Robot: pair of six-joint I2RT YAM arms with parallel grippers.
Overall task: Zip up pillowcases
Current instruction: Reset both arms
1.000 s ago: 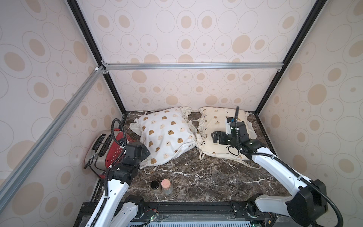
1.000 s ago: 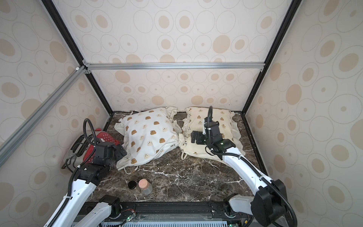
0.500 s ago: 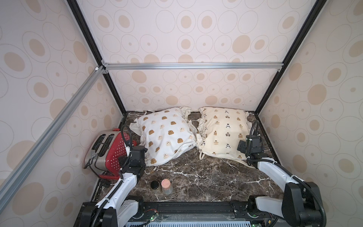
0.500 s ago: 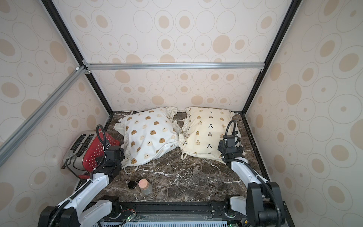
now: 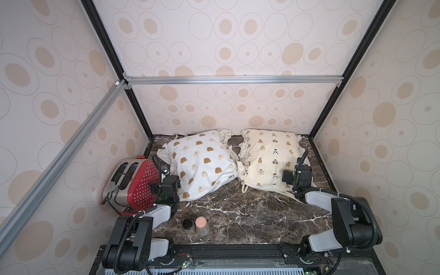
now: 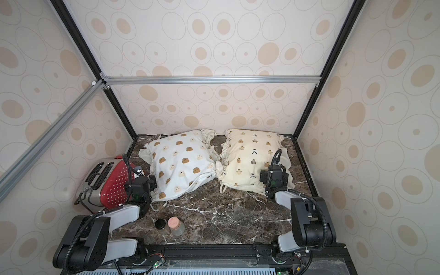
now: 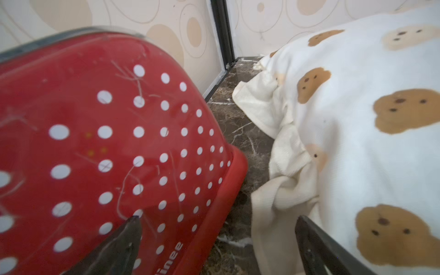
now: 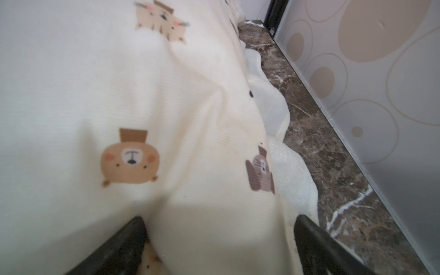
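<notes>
Pretty sure this is a robot lab booth: patterned wall panels [image 5: 238, 35] set in an aluminium frame [image 5: 233, 79] (black corner posts [image 5: 331, 100] too), marble-look tabletop [image 5: 250, 214], arms [image 5: 133, 235] on a front rail [image 5: 226, 250].

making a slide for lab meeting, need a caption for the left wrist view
Open left end effector facing the gap between the red dotted toaster and the white blob-face pillowcase.
</notes>
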